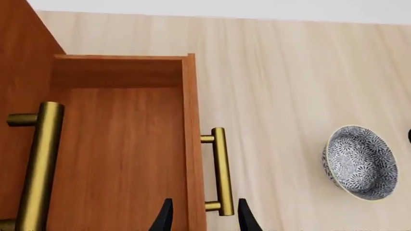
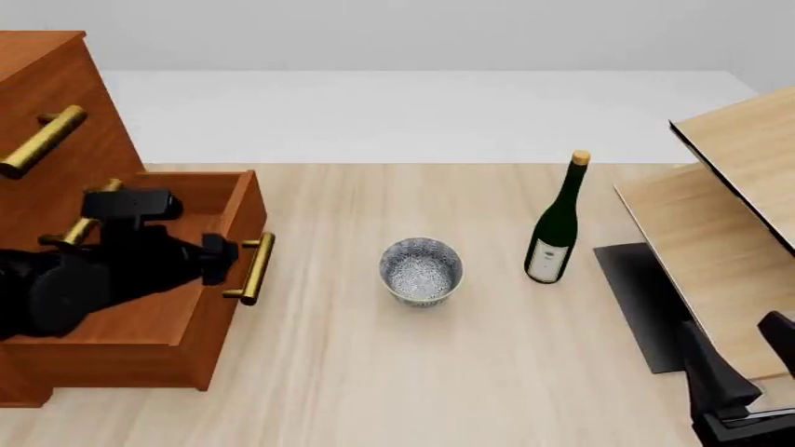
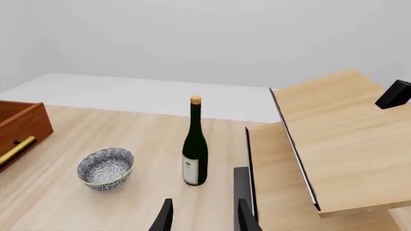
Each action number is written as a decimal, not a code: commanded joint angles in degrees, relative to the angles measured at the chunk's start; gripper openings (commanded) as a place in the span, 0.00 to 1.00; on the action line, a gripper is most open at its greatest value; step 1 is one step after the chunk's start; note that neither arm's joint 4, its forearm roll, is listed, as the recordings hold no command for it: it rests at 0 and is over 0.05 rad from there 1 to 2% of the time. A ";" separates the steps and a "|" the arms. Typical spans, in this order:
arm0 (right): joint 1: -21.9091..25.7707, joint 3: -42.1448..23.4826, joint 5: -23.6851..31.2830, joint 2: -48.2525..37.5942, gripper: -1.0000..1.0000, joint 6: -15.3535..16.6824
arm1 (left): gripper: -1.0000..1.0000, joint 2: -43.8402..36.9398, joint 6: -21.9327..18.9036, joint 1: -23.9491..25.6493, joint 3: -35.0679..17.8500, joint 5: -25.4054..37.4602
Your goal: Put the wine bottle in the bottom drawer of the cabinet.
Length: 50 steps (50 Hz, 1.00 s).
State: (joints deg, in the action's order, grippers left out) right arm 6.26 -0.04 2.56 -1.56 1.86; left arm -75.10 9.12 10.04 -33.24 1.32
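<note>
While the bench [image 2: 497, 372] of pale wood carries everything, the biggest thing on it is the cabinet [image 2: 50, 102], standing at the far left in the front view. Its bottom drawer [image 2: 186, 279] is pulled out toward the middle of the bench, and the inside of it shows only bare wood. The brass handle [image 2: 257, 267] on the drawer front points toward the bowl.

On the right side stands the pale furniture [image 2: 733, 214] with slanted panels and dark edges, well apart from the cabinet.

The left arm [image 2: 87, 279] reaches over the open drawer. Its gripper [image 1: 203, 215] is seen in the left wrist view with the two dark fingertips a little apart, one on each side of the drawer front's top edge near the lower end of the handle — they hold nothing, and I cannot tell if they touch the wood. The right gripper [image 3: 203, 215] is low at the right edge of the front view, near the pale furniture; its fingers are narrowly open and hold nothing too.

The bottle [image 2: 556, 223] stands upright on the bench, right of the middle, between the bowl and the pale furniture, touching neither. It is well apart from the drawer.

The bowl [image 2: 420, 270] — patterned in blue and white — sits upright near the middle of the bench, between the drawer handle and the bottle.
</note>
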 commanded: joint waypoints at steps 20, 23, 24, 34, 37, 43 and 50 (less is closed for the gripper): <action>0.89 0.01 -1.00 -1.51 1.00 -0.38 | 1.00 -3.72 3.51 2.20 7.01 -8.77; 0.98 0.01 -1.05 -1.58 1.00 -0.37 | 1.00 -3.86 3.22 2.05 7.21 -9.01; 0.93 0.01 -1.06 -1.56 1.00 -0.41 | 1.00 -3.84 3.21 2.08 7.28 -9.08; 1.20 0.02 -0.81 -1.62 1.00 -0.45 | 1.00 -4.35 3.68 2.34 8.08 -10.29; 1.22 0.01 -1.01 -1.77 1.00 -0.50 | 1.00 -4.49 3.85 2.55 8.52 -10.65; 1.39 0.02 -1.28 -2.17 1.00 -0.52 | 1.00 -3.86 3.83 3.08 8.70 -10.35; 1.58 0.02 -1.77 -2.54 1.00 -0.53 | 1.00 -2.89 4.68 4.64 8.70 -9.99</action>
State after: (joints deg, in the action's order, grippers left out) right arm 7.60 -0.02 1.21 -3.67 1.34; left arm -78.64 13.31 13.54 -24.88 -8.55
